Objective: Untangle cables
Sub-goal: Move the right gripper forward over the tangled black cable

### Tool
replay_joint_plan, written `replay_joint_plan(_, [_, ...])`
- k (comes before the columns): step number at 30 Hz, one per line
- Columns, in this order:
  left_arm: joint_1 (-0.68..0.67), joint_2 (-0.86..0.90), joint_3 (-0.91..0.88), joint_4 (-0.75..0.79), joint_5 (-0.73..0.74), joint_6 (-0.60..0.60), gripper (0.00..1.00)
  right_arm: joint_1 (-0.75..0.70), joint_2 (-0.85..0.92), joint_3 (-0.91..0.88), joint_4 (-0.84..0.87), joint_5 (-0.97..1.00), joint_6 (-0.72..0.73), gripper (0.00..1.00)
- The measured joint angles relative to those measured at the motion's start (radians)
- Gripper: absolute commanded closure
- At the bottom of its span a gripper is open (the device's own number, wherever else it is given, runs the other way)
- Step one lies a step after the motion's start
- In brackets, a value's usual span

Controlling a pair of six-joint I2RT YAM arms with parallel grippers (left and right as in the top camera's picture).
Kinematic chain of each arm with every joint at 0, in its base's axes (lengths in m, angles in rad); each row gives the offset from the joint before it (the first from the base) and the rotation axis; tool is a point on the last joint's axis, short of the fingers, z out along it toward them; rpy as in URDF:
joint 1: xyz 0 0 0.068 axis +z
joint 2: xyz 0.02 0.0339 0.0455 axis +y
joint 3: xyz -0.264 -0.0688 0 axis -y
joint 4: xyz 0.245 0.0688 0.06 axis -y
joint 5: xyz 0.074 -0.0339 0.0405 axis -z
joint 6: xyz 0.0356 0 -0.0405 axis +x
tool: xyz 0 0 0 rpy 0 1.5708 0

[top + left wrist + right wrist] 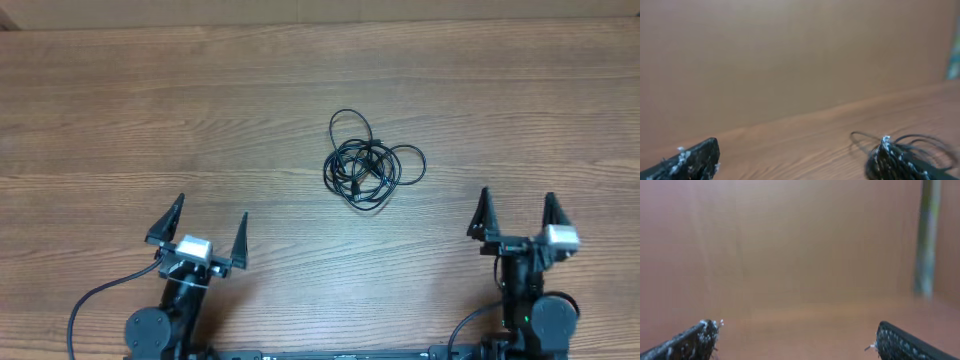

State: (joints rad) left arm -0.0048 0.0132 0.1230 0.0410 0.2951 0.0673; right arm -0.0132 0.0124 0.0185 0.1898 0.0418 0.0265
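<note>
From overhead, a small tangle of thin black cables [365, 165] lies on the brown wood-grain bench [150, 100], a little right of centre and toward the far half, with one loop reaching to the far side and another bulging to the right. Both arms sit at the near edge. The left tool [212, 206] is near-left of the tangle and well apart from it, its two black pointed fingers spread wide and grasping nothing. The right tool [517, 193] is near-right of the tangle, also apart from it, equally released and empty. A thicker black wire [95, 300] curves away from the left tool. In the left wrist view, the two dark, scuffed fingers [695, 160] stand far apart at the bottom corners with bare bench between them, and the cables show as blurred loops just behind the right-hand finger, at the lower right. In the right wrist view, the fingers [900, 342] are likewise splayed over blurred brown bench, with a hazy grey-green upright post [927, 240] at the far right and no cable visible.
</note>
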Motion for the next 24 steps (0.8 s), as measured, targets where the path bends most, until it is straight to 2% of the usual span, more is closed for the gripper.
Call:
replay_joint_plan(3, [0.000, 0.000, 0.097, -0.072, 0.040, -0.026, 0.00, 0.000, -0.002, 0.010, 0.057, -0.075, 0.000, 0.00])
replay_joint_plan(6, [0.000, 0.000, 0.200, -0.149, 0.081, -0.047, 0.00, 0.000, -0.001, 0.068, -0.012, -0.145, 0.000, 0.00])
replay_joint_plan(10, [0.000, 0.000, 0.366, -0.280, 0.130, -0.066, 0.00, 0.000, 0.012, 0.278, -0.301, -0.188, 0.000, 0.00])
replay_joint_plan(16, [0.000, 0.037, 0.591, -0.463, 0.183, -0.094, 0.01, 0.000, 0.112, 0.610, -0.628, -0.195, 0.008, 0.00])
replay_joint_plan(20, [0.000, 0.137, 0.747, -0.640, 0.259, -0.121, 0.00, 0.000, 0.236, 0.889, -0.925, -0.206, 0.064, 0.00])
replay_joint_plan(24, [0.000, 0.294, 0.911, -0.785, 0.330, -0.130, 0.00, 0.000, 0.353, 1.175, -1.152, -0.261, 0.097, 0.00])
